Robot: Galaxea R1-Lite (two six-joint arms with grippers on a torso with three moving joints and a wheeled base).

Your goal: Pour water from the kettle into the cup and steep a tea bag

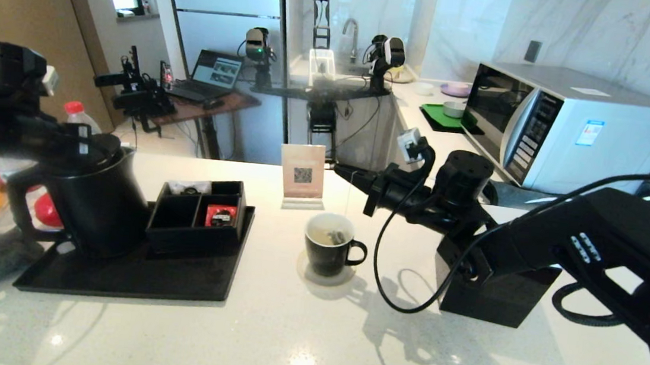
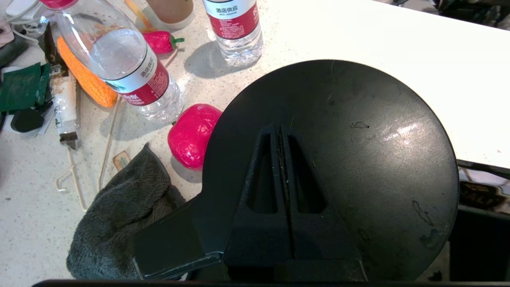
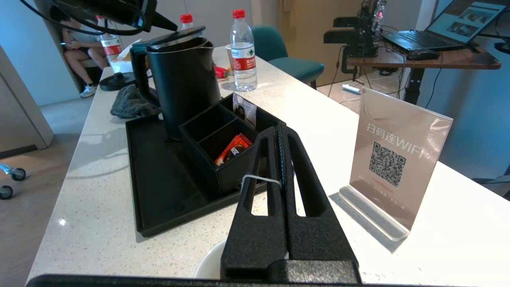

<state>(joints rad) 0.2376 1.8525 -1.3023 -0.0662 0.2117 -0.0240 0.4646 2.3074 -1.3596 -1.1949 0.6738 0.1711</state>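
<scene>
The black kettle (image 1: 93,205) stands on the left of a black tray (image 1: 124,282). In the right wrist view the kettle's lid (image 3: 171,38) sits tilted up. My left gripper (image 2: 277,127) is shut and empty, its fingers lying over the lid (image 2: 358,159). The black cup (image 1: 327,248) sits on a pale coaster at mid-table, with the tea bag (image 1: 336,237) inside it. My right gripper (image 1: 341,172) hovers just above the cup. It is shut on the tea bag's thin white string (image 3: 259,180), which crosses one finger near the gripper's (image 3: 279,129) tip.
A black organiser (image 1: 196,215) holding a red packet (image 1: 220,215) stands on the tray beside the kettle. A QR sign (image 1: 302,174) stands behind the cup and a black tissue box (image 1: 488,287) to its right. A grey cloth (image 2: 119,219), water bottles (image 2: 127,67) and red items crowd the kettle's left.
</scene>
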